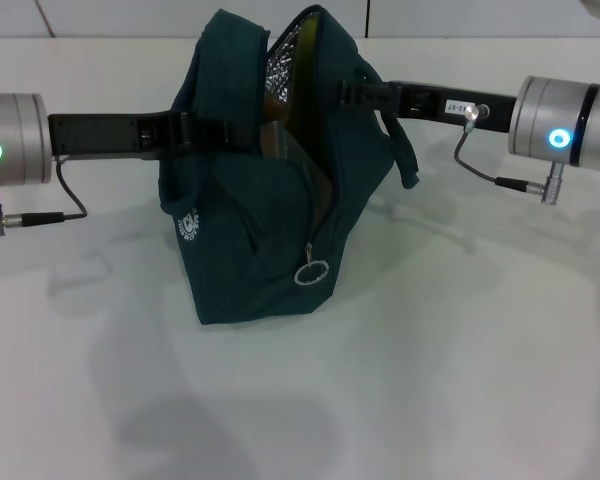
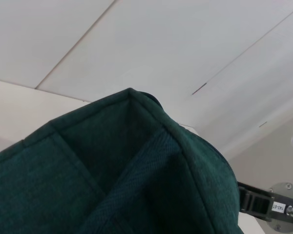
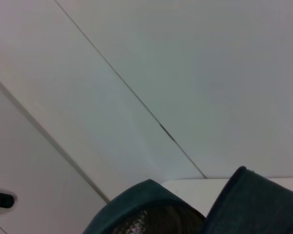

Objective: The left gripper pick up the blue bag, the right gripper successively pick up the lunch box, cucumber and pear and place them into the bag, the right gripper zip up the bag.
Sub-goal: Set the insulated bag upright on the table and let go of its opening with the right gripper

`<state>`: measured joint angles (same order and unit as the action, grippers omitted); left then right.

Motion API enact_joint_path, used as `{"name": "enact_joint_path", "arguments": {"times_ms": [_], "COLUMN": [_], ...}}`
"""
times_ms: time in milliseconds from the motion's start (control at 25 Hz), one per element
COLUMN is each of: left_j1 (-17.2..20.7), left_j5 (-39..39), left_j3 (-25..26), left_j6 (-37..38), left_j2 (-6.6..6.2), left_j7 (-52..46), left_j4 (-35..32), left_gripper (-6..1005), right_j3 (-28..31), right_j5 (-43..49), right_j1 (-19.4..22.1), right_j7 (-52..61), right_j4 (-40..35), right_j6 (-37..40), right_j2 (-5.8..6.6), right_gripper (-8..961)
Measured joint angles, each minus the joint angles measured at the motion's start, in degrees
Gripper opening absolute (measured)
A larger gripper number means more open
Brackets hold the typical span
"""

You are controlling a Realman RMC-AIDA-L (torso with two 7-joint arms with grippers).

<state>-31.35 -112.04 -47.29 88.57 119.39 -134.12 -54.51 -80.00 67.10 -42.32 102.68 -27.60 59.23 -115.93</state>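
Observation:
The blue bag (image 1: 250,240) stands upright on the white table, its top open and its silver lining (image 1: 285,60) showing. The ring-pull zipper (image 1: 311,271) hangs low on the front. My left gripper (image 1: 192,130) reaches in from the left and is shut on the bag's upper left side. My right gripper (image 1: 358,95) is against the bag's upper right edge, with its fingertips hidden by fabric. A yellow-orange patch, the pear (image 1: 271,100), shows inside the opening. The lunch box and the cucumber are partly hidden. Bag fabric (image 2: 88,185) fills the lower part of the left wrist view, and the bag's rim (image 3: 254,200) shows in the right wrist view.
The white table (image 1: 460,380) spreads around the bag. Both arms lie level above it, the left arm's cable (image 1: 40,215) and the right arm's cable (image 1: 500,180) hanging below. A white wall stands behind.

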Motion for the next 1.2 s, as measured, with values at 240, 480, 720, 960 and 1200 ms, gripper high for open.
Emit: {"name": "enact_joint_path", "arguments": {"times_ms": [240,480,720,960,1200], "left_j1": [0.06,0.29,0.42,0.51,0.23], "left_j5": [0.00,-0.01,-0.02,-0.02,0.51], "left_j3": [0.00,0.00,0.00,0.22,-0.02], "left_j6": [0.10,0.11,0.11,0.15,0.23], "left_j2": [-0.04,-0.04,-0.08,-0.12,-0.06], "left_j7": [-0.01,0.00,-0.01,-0.12,-0.26], "left_j4": [0.02,0.00,0.00,-0.04,-0.15], "left_gripper": [44,44,44,44,44], "right_j3": [-1.82,-4.99,-5.53,-5.27,-4.65], "right_j5": [0.05,0.11,0.86,0.99,2.22], "right_j1": [0.28,1.10,2.97,8.66,13.19], "right_j7": [-0.30,-0.61,-0.69,-0.72,-2.02], "right_j4": [-1.11,-4.09,-7.64,-16.38,-23.41], "right_j6": [-0.67,-1.78,-2.21,-2.92,-2.51], "right_j2": [-0.02,0.03,0.10,0.55,0.79], "right_gripper": [783,531,356,257,187]}}
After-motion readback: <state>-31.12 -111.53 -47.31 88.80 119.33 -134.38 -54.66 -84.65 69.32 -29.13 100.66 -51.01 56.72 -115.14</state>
